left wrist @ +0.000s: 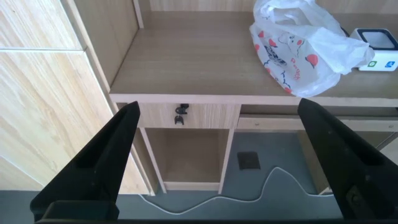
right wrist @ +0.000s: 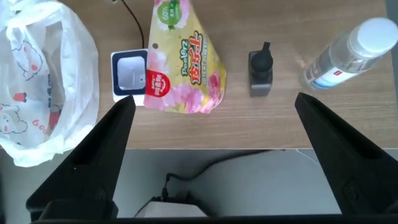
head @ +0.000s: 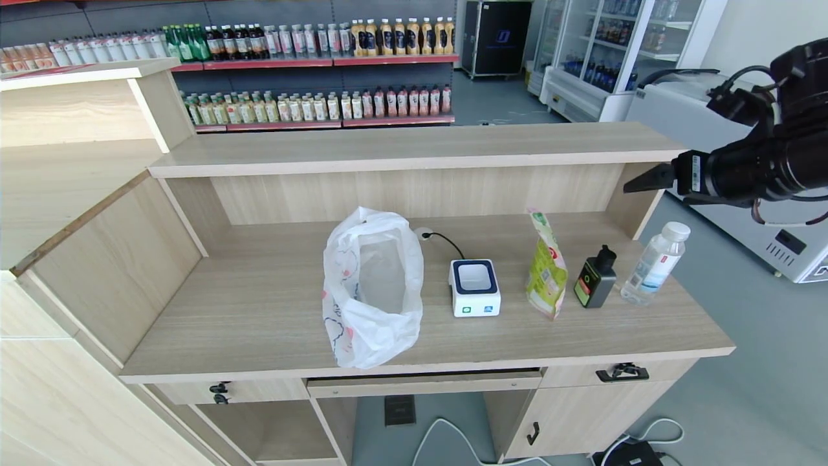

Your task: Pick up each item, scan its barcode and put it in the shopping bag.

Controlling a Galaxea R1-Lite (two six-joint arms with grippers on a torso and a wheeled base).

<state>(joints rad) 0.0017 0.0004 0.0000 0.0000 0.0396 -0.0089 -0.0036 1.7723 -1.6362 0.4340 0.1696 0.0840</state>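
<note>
My right gripper (right wrist: 213, 98) spread wide, empty, raised well right of scanner (head: 474, 287). My left gripper (left wrist: 217, 104) wide too, low before counter (head: 259, 310) edge, left of scanner. Shopping bag (head: 372, 288) just left of scanner, mouth open. Right of scanner, in row: snack pouch (head: 545, 268), dark bottle (head: 596, 278), water bottle (head: 653, 264). Pouch hides scanner corner in right wrist view.

The light wooden worktop (head: 259, 304) carries a row of things. A white printed plastic shopping bag (head: 372, 288) stands open beside a white box scanner with a dark blue top (head: 474, 287). Next come an upright green-yellow snack pouch (head: 545, 268), a small black bottle (head: 596, 278) and a clear white-capped water bottle (head: 653, 264).
</note>
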